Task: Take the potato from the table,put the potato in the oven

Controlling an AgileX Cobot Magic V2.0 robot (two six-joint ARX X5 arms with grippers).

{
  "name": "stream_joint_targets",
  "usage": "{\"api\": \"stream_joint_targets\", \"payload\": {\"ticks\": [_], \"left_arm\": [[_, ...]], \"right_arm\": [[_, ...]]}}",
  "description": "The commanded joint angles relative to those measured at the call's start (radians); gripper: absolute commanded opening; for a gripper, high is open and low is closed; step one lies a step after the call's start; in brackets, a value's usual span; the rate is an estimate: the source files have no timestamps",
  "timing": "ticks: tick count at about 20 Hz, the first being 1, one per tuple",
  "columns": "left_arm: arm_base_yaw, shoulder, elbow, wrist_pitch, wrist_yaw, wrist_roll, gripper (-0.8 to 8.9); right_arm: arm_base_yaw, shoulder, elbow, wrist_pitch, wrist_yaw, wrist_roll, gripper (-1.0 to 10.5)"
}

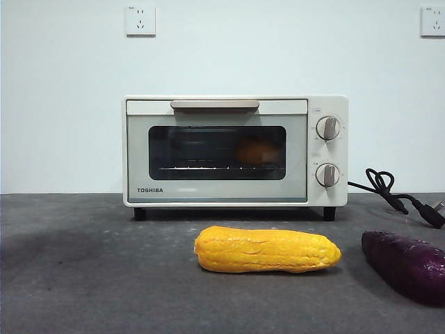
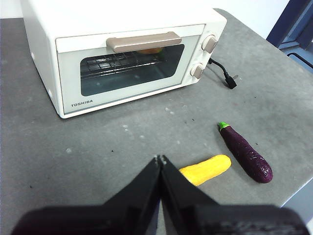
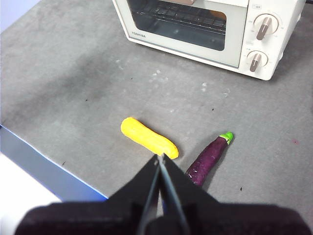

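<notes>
The tan-orange potato (image 1: 258,150) lies inside the cream-white Toshiba oven (image 1: 235,151), on the wire rack behind the closed glass door, toward the knob side. A sliver of the potato (image 2: 151,50) shows under the door handle in the left wrist view, and a bit of the potato (image 3: 220,15) shows through the glass in the right wrist view. My left gripper (image 2: 160,159) hangs shut and empty above the dark grey table (image 2: 73,156). High over the corn, my right gripper (image 3: 159,156) is also shut and empty. Neither arm appears in the front view.
A bumpy yellow corn cob (image 1: 268,250) lies in front of the oven. A dark purple vegetable with a green stem (image 1: 405,264) sits to its right. The oven's black power cord (image 1: 396,195) trails on the table at the right. The table edge (image 3: 49,171) is near the corn.
</notes>
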State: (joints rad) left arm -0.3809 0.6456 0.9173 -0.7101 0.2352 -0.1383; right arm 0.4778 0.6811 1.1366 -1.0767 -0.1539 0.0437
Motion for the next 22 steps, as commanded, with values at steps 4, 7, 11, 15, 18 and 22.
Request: {"api": "stream_joint_targets", "payload": {"ticks": [4,7,11,15,18,22], "left_arm": [[-0.002,0.000,0.000,0.001,0.000,0.009,-0.04],[-0.002,0.011,0.000,0.002,0.001,0.009,-0.04],[0.002,0.021,0.000,0.023,-0.160,0.193,-0.04],[0.150,-0.036,-0.034,0.104,-0.303,0.298,-0.04],[0.291,-0.163,-0.200,0.325,-0.268,0.301,-0.04],[0.360,-0.353,-0.496,0.591,-0.260,0.300,-0.04]], "right_arm": [[0.002,0.000,-0.008,0.005,0.003,-0.001,0.0],[0.002,0.000,-0.008,0.005,0.003,-0.001,0.0],[0.002,0.000,-0.008,0.005,0.003,-0.001,0.0],[0.002,0.000,-0.008,0.005,0.003,0.000,0.0],[0.002,0.000,-0.008,0.005,0.003,-0.001,0.0],[0.002,-0.001,-0.008,0.005,0.003,-0.001,0.0]]}}
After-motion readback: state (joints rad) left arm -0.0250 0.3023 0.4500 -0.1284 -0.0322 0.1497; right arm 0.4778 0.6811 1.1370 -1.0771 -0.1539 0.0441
